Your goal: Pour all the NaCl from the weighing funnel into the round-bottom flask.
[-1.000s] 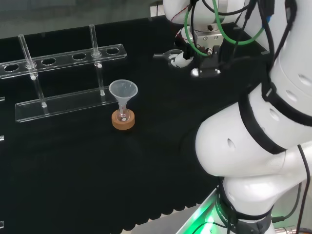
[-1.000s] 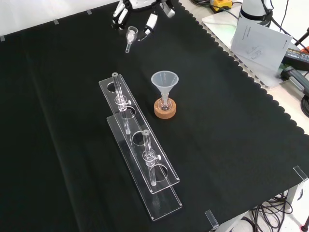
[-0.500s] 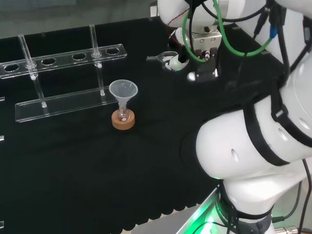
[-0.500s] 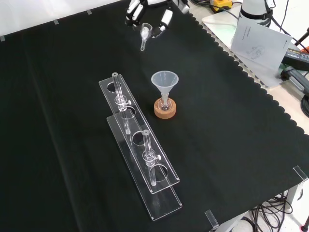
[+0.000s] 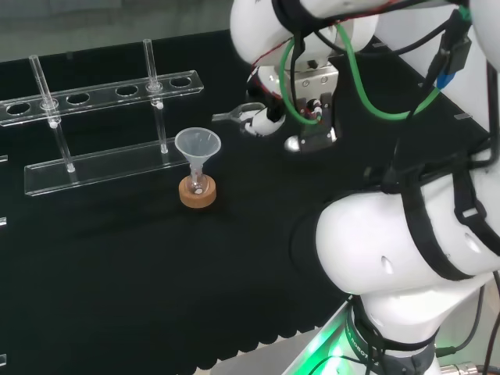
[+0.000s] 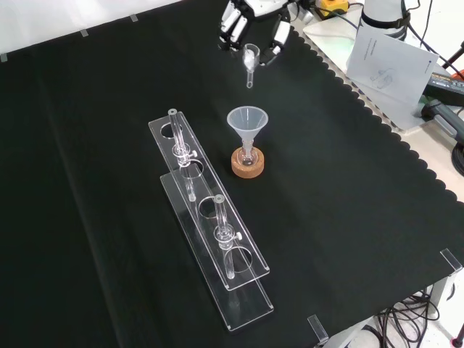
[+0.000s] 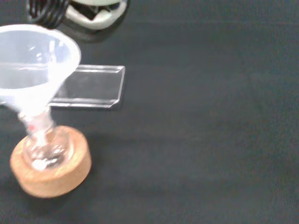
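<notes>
Here, the table point(image 6: 87, 145) under its black cloth carried a long clear rack point(image 6: 210, 239) with two upright tubes. Just right of the rack in the front view stood a clear funnel point(image 6: 247, 122), seated in the neck of the small round-bottom flask point(image 7: 44, 151), which rested on a cork ring point(image 6: 248, 164). My hand point(image 6: 255, 22) hung above and beyond the funnel in the front view, fingers curled round the weighing funnel point(image 6: 251, 56), its narrow spout pointing roughly level toward the funnel without touching it.
</notes>
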